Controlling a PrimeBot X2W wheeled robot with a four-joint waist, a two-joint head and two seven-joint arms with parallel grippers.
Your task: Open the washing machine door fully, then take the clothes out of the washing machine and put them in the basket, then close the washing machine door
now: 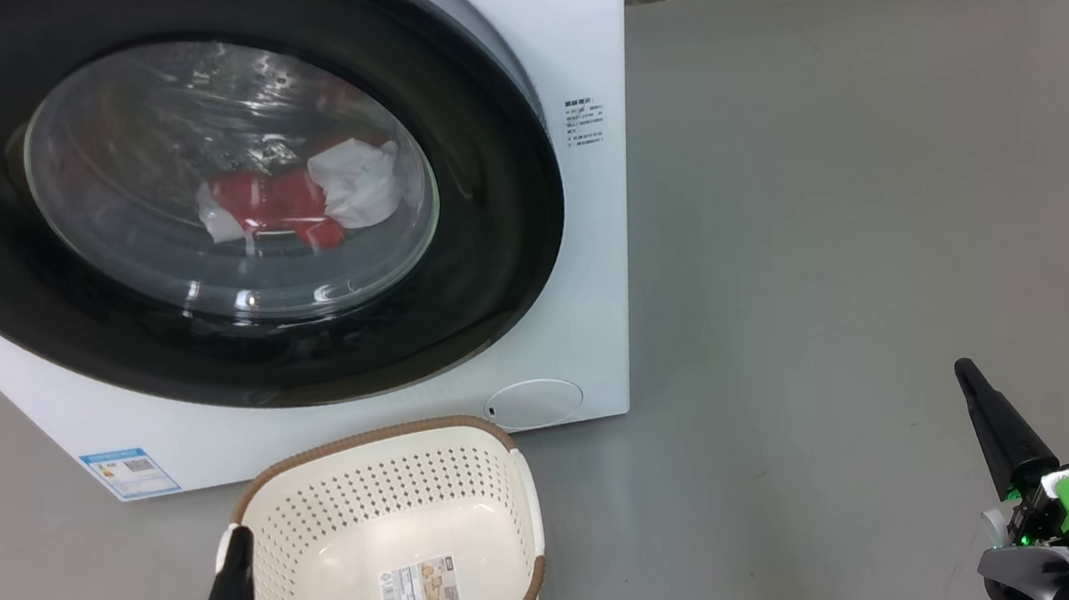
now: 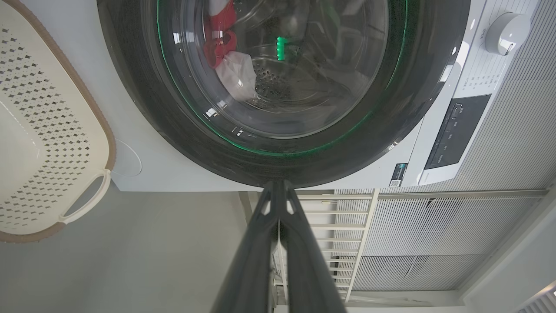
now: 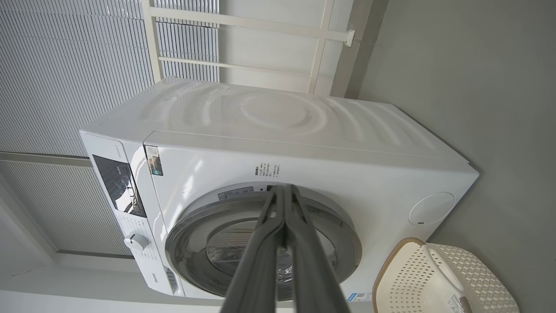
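The washing machine door [image 1: 502,233] sat shut on the washing machine [image 1: 565,35], the clothes [image 1: 282,203] seemingly heaped low behind its glare-streaked glass [image 1: 103,138], the basket [image 1: 369,436] stood on the floor [image 1: 836,205] just before it, and the left gripper [image 1: 240,535] and right gripper [image 1: 963,369] were each closed tight, holding nothing.

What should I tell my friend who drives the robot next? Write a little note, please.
left tool: shut, holding nothing, low by the basket.
right tool: shut, holding nothing, out over the floor on the right.
washing machine door: closed.
clothes: inside the washing machine, seen through the door.
The basket has no clothes in it and sits on the floor before the machine.
Done: nothing yet.
Still to do: open door fully, move clothes to basket, close door.
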